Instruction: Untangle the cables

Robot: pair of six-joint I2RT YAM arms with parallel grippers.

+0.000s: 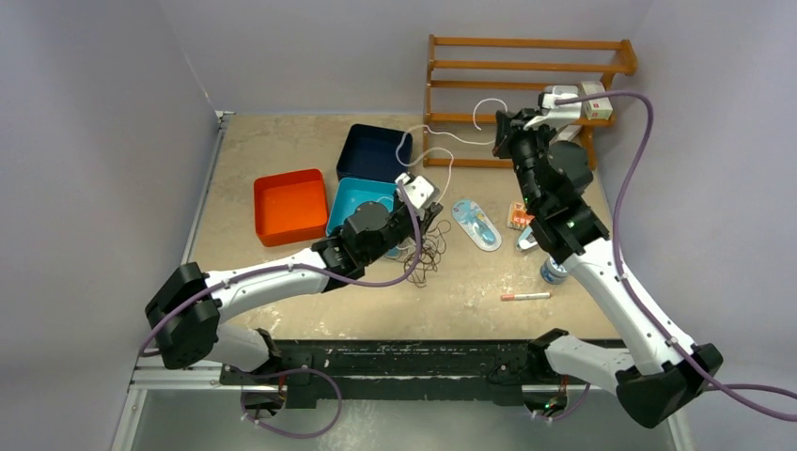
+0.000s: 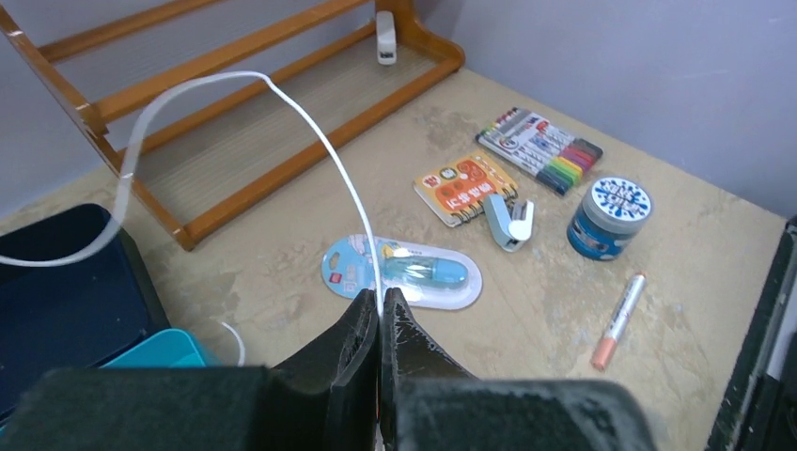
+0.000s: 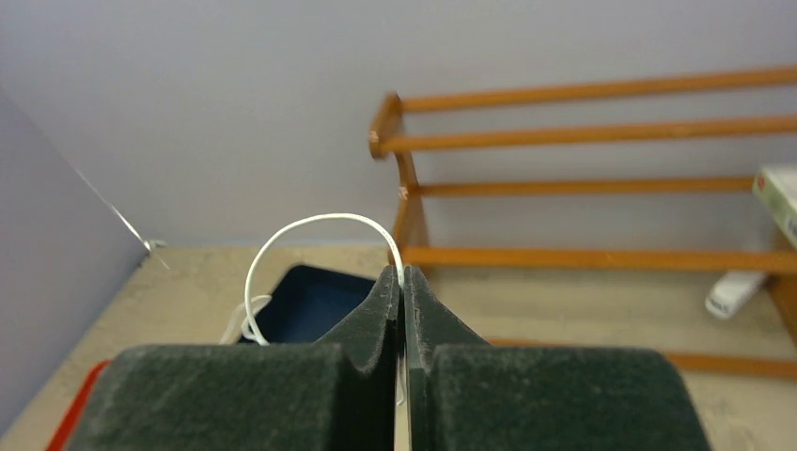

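Left gripper (image 2: 381, 310), right gripper (image 3: 402, 282) pinched tight on white cable (image 3: 324, 217), sagging before wooden rack (image 1: 526, 65). Likely light, limp, slippery. Dark tangle (image 1: 432, 249) wiry, snag-prone: take 1 loose end.

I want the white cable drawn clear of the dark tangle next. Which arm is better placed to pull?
Right, probably. The right gripper is shut on the white cable, raised near the wooden rack. The left gripper pinches it well above the dark tangle, better kept as anchor.

Left tool (image 2: 380, 299) raised, jaws pressed together; right tool (image 3: 401, 275) raised, likewise.
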